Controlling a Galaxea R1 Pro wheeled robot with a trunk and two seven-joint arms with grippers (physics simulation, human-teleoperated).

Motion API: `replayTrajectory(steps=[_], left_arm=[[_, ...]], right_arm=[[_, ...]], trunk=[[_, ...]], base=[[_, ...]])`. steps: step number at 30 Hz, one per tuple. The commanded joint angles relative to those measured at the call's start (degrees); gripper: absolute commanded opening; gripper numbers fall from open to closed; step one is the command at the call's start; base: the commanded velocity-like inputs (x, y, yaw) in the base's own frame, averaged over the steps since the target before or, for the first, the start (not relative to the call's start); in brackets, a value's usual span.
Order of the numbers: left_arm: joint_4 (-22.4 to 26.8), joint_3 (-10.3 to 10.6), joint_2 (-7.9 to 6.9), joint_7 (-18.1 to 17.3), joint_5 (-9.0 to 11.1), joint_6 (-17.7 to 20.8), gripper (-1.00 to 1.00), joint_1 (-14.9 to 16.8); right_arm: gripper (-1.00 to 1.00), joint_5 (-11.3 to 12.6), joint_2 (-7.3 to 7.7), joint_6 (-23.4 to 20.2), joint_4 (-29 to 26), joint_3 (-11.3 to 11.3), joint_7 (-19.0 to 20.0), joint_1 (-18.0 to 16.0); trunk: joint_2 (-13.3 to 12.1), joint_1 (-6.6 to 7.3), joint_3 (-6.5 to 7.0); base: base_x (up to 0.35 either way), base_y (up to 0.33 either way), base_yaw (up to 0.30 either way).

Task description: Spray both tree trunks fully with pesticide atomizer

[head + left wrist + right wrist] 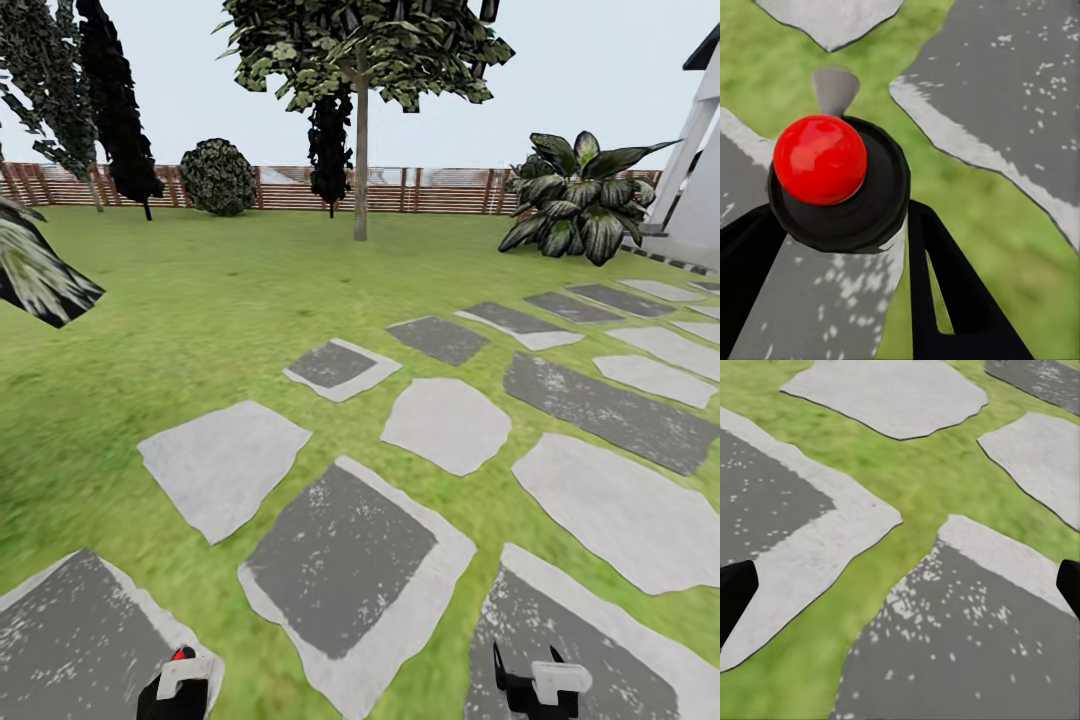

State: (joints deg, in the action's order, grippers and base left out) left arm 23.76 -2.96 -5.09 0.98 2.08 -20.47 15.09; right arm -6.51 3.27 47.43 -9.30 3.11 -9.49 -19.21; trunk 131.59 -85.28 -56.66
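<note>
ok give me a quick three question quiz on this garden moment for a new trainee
1. True or false: the left gripper is shut on the atomizer, the black thing with the red knob.
2. Multiple choice: where does the tree with the pale trunk stand in the head view? A) on the paving slabs B) on the lawn before the wooden fence C) beside the right gripper
3. Fill in: the right gripper is ___, with nothing between its fingers.

Key: 1 true; 2 B; 3 open
</note>
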Motion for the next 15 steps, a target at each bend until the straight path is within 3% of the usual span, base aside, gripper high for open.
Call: replayTrajectory(steps=[1,15], left_arm=[[0.0,0.1,0.0,0.1,0.2,-0.2,-1.0,0.0],[0.0,0.1,0.0,0.1,0.2,-0.2,-1.0,0.0]], right_arm=[[1.0,-0.6,-0.01,0.1,0.0,0.3,-0.3,0.0],[1.0,-0.6,-0.01,0.1,0.0,0.3,-0.3,0.0]], trunk=[[0.0,-0.02,-0.05],[0.0,-0.02,-0.05]], base=[[0.339,0.0,0.0],[0.339,0.0,0.0]])
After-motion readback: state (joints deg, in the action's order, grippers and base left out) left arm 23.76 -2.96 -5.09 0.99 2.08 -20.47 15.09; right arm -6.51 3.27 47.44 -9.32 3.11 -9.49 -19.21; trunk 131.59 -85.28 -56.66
